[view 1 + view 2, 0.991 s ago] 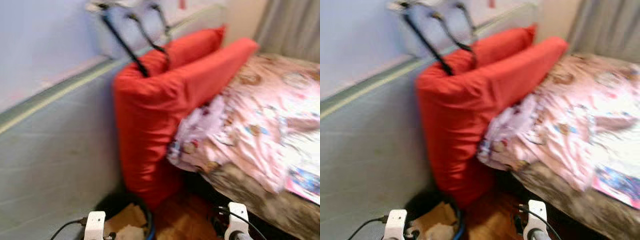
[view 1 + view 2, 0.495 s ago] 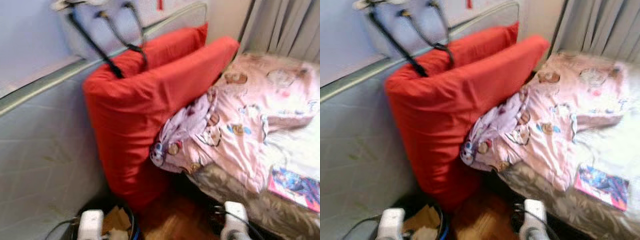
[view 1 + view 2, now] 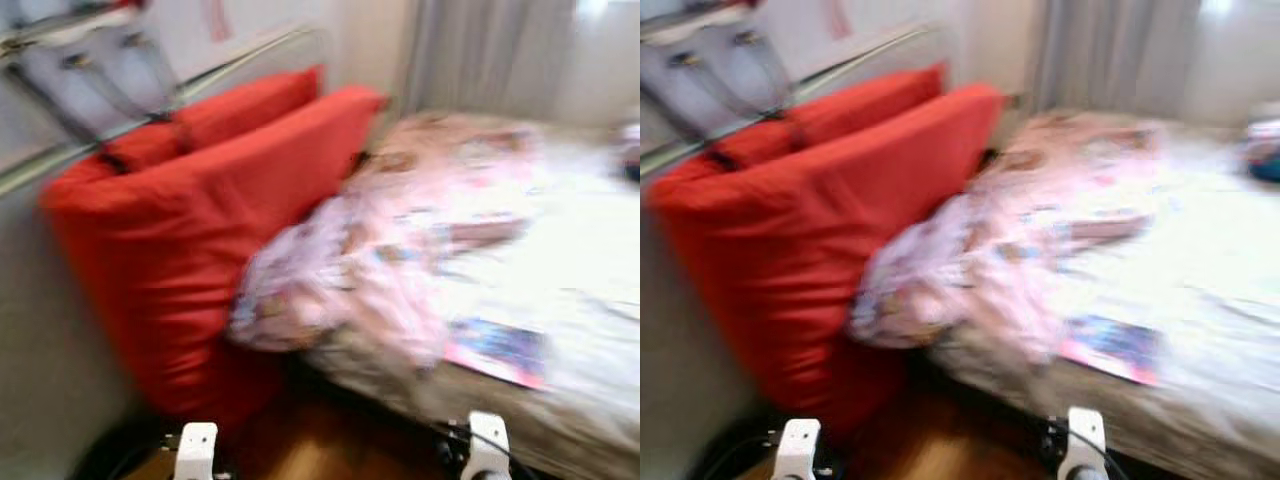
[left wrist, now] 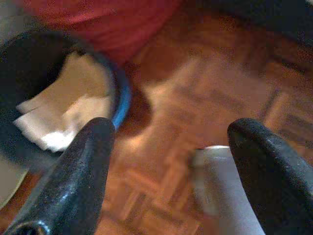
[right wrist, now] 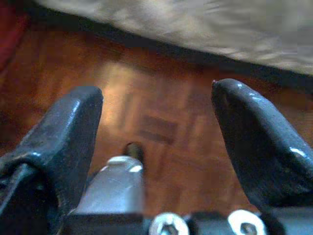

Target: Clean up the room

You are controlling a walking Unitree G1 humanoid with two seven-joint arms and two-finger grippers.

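A bed (image 3: pixel 560 300) with a crumpled pink patterned blanket (image 3: pixel 400 250) lies ahead on the right. A colourful booklet (image 3: pixel 497 352) rests near the bed's front edge. Two large red cushions (image 3: pixel 190 230) lean against the wall beside the bed. Both arms hang low, their wrists at the bottom edge of the eye views. My left gripper (image 4: pixel 171 161) is open over the parquet floor, beside a dark bin (image 4: pixel 63 98) with a blue rim holding paper scraps. My right gripper (image 5: pixel 156 132) is open above bare parquet next to the bed's edge (image 5: pixel 195 29).
A grey padded wall panel (image 3: pixel 30 330) runs along the left. Grey curtains (image 3: pixel 480 55) hang behind the bed. A bag with black straps (image 3: pixel 90 70) hangs above the cushions. The eye views are blurred by motion.
The camera has swung to the right: the cushions slid leftward in view and more of the bed and curtains appeared. The arms stay low but are moving sideways.
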